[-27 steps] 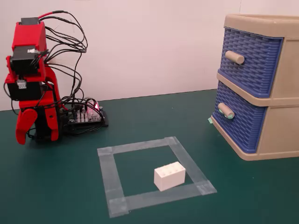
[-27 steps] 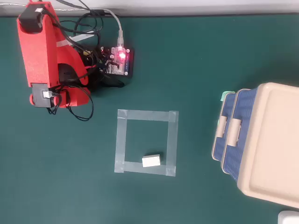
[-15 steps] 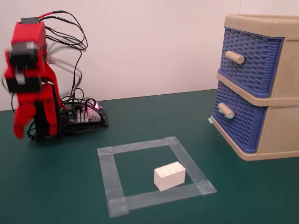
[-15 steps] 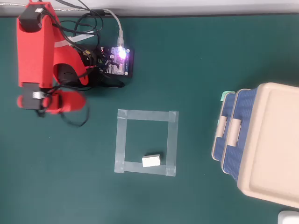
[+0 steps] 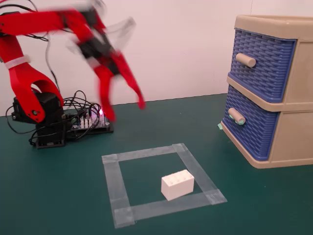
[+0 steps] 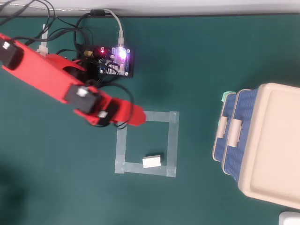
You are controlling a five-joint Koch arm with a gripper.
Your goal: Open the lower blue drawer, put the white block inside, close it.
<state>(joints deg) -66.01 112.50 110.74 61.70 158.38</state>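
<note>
We note the red arm raised at the left of the fixed view, motion-blurred. Its gripper point(image 5: 126, 111) hangs in the air with its two red fingers point(image 5: 106, 98) partly open and nothing between them.

The white block point(image 5: 177, 184) lies on the green table point(image 5: 58, 196), inside the square of clear tape point(image 5: 113, 183), toward its near right corner and just beside the near strip. The gripper is well apart from it, up and to the far left.

At the right stands the beige cabinet point(image 5: 293, 122). The lower blue drawer point(image 5: 252, 132), with its green-tipped handle point(image 5: 236, 116), sits closed under the upper blue drawer point(image 5: 266, 61).

From overhead, the arm point(image 6: 51, 79) crosses the far left corner of the tape square; the block point(image 6: 152, 161) lies near its near edge. A lit circuit board point(image 6: 117, 61) sits at the far side.
</note>
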